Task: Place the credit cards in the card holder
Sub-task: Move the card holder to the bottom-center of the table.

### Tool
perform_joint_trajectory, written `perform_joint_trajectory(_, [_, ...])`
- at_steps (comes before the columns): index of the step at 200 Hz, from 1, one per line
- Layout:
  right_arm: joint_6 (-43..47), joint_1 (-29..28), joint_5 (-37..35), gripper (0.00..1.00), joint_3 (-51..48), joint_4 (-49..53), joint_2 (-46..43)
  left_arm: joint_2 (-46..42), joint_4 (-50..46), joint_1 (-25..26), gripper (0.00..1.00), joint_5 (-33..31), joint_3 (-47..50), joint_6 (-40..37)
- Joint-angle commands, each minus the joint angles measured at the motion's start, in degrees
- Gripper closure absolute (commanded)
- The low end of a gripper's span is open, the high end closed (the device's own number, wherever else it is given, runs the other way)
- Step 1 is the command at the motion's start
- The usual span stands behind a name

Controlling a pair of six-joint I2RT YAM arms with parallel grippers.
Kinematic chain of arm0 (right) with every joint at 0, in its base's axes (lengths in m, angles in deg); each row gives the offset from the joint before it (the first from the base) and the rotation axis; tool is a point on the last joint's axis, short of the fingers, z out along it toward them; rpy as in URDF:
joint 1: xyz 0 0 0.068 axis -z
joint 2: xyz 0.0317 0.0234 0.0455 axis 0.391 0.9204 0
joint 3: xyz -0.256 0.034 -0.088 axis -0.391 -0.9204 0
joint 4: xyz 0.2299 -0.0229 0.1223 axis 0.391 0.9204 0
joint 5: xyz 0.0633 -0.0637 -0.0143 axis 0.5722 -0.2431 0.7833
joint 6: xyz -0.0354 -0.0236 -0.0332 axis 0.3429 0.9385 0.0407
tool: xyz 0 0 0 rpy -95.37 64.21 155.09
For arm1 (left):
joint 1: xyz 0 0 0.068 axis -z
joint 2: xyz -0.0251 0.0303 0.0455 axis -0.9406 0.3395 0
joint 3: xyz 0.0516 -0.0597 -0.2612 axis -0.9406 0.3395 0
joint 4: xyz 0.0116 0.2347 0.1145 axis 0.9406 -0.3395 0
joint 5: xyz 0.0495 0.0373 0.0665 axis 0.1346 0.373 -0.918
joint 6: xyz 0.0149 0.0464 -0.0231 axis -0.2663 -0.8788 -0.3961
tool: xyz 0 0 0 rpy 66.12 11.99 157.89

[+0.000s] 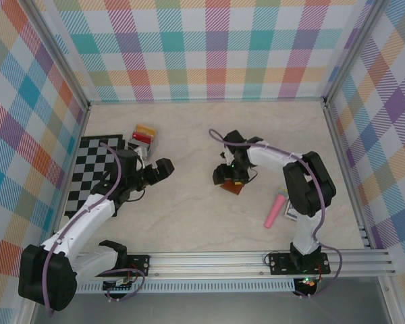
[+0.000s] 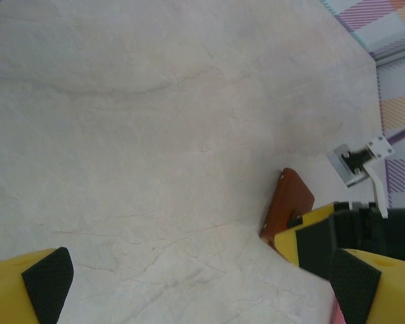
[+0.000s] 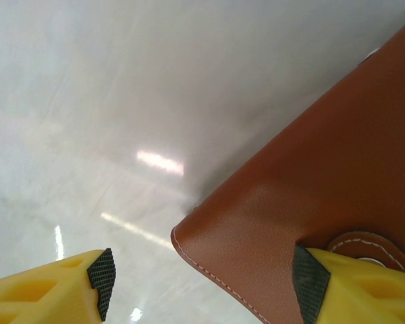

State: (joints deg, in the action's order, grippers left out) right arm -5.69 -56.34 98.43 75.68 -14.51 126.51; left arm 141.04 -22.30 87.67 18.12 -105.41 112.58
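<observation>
The wallet (image 1: 233, 190) is mid-table, brown outer leather showing, right under the right gripper (image 1: 227, 177). In the wrist view its corner sits between that gripper's spread fingers (image 3: 101, 278). One pad is over the leather by the snap tab (image 3: 366, 244) (contact unclear) and the other is off it, so nothing is grasped. The left gripper (image 1: 163, 169) hangs wide open and empty, left of the wallet. The cards (image 1: 144, 131) stand in a clear rack (image 1: 139, 142) beyond it, beside the checked mat (image 1: 94, 169).

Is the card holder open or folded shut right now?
Folded shut, it seems: the card holder presents brown outer leather with stitched edges, and its snap tab lies across that face. No inner card slots are visible.
</observation>
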Motion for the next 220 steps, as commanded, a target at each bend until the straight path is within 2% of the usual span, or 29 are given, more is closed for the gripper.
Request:
perform_joint_trajectory(1, [-2.7,-2.5,1.4,0.28,-4.5,-2.4,-5.8,-1.3,-0.4,0.8,0.00,0.5,1.3,1.0])
perform_joint_trajectory(13, [-3.0,-2.6,0.2,0.29,-5.4,-3.1,-9.0,-1.2,0.2,1.0,0.00,1.0,1.6,1.3])
perform_joint_trajectory(31, [-3.3,-2.3,-5.4,0.30,-5.7,-3.2,-13.9,-0.4,0.9,1.7,0.00,1.5,1.6,1.6])
perform_joint_trajectory(55, [-7.3,1.0,-9.5,0.36,-6.2,-4.2,-16.5,1.6,1.5,3.3,0.02,2.1,0.7,2.0])
perform_joint_trajectory(72, [-9.4,3.4,-8.0,0.40,-6.2,-4.9,-14.8,3.3,1.8,4.9,0.03,2.0,0.0,2.1])
perform_joint_trajectory(100, [-9.4,3.4,-3.6,0.44,-5.5,-5.5,-9.9,6.2,2.0,8.1,0.06,1.4,-1.0,2.5])
perform_joint_trajectory(149, [-7.7,-0.4,1.0,0.48,-7.1,-5.5,-3.7,10.6,4.4,10.6,0.12,2.0,-1.1,5.9])
perform_joint_trajectory(186, [-6.3,-5.5,4.6,0.50,-10.8,-9.0,-4.5,14.3,5.4,12.9,0.18,3.0,-2.1,6.3])
perform_joint_trajectory(220, [-7.3,-6.3,1.6,0.50,-11.7,-9.4,-10.5,16.9,7.5,15.8,0.23,3.4,-1.6,8.1])
